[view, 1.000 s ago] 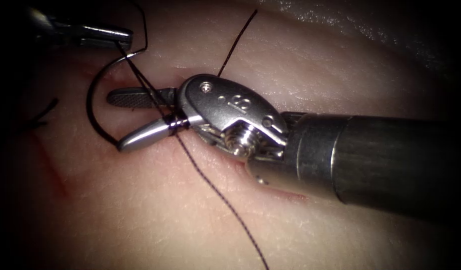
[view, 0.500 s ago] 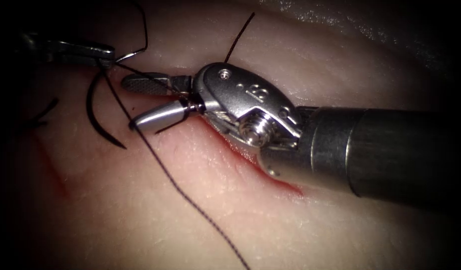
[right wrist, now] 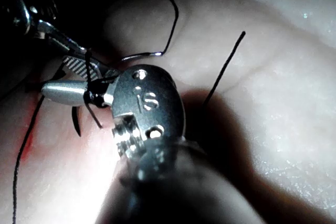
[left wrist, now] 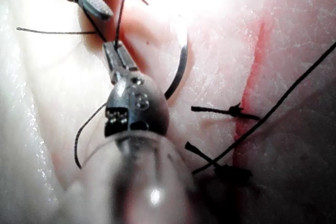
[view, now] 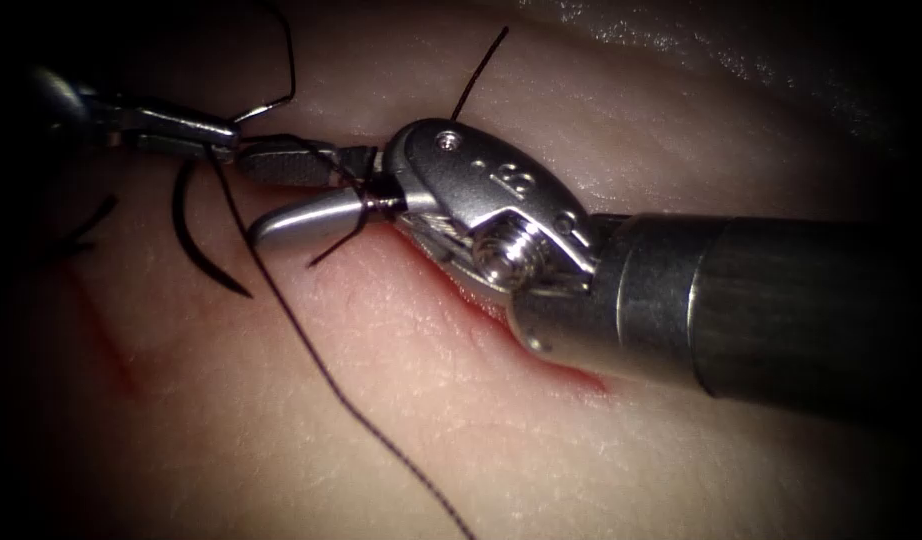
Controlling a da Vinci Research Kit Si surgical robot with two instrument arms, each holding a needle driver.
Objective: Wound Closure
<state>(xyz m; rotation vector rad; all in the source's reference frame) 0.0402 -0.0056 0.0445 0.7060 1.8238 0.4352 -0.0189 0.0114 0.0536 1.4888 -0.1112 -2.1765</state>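
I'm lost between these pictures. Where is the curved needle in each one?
Endoscope view: the needle lies on the tissue, left of the open right tool.
Left wrist view: the needle curves beside the left tool, which grips the thread.
Right wrist view: the needle is a short arc beside the right tool's jaws.
Shared landmark: the right tool's open jaws.

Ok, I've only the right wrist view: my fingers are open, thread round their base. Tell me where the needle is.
Observer: The needle lies left of the right tool and of the cut, its curve above the tissue.
Operator: Say what the left tool holds.
Observer: The left tool has its fingers shut on the thread; the needle sits beside it, apart.
Operator: Report finished stitches.
Observer: Two knots with cut ends sit on another red line.
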